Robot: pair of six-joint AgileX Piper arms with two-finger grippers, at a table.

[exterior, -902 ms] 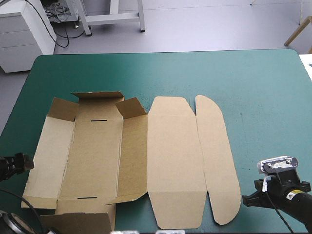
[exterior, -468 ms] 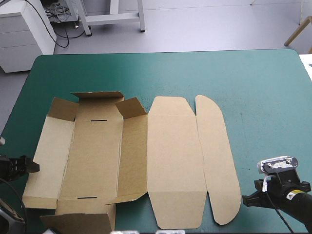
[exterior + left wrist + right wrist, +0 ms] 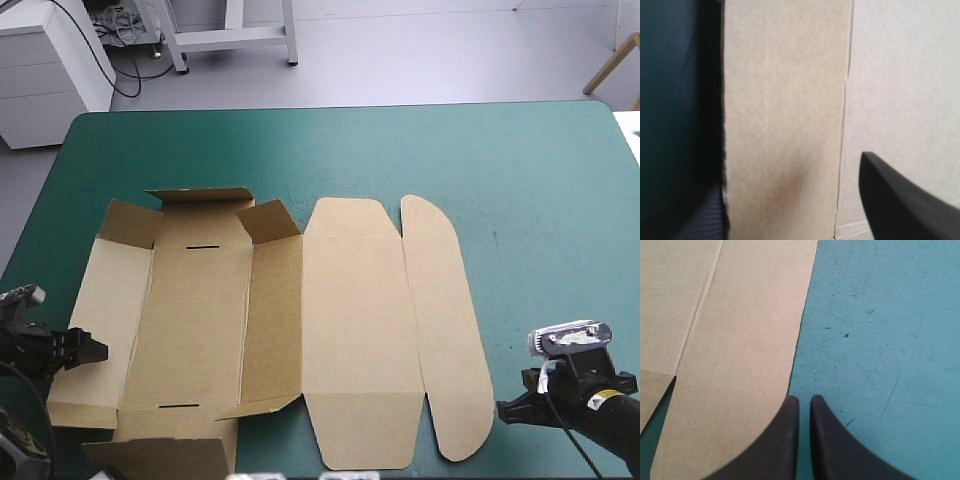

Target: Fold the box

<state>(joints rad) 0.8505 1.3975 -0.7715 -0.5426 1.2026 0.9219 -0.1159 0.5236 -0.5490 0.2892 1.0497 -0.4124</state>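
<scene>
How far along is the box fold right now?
Barely started: the box lies mostly flat, only some of its walls and flaps partly lifted. The left gripper, open, is at its left edge; the right gripper, shut, sits beside the rounded flap. Raising and tucking walls remains.

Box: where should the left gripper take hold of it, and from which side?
The box, by its left side panel, at the free long edge, coming from the table's left: that edge lies exposed, and the open left gripper sits right at it.
</scene>
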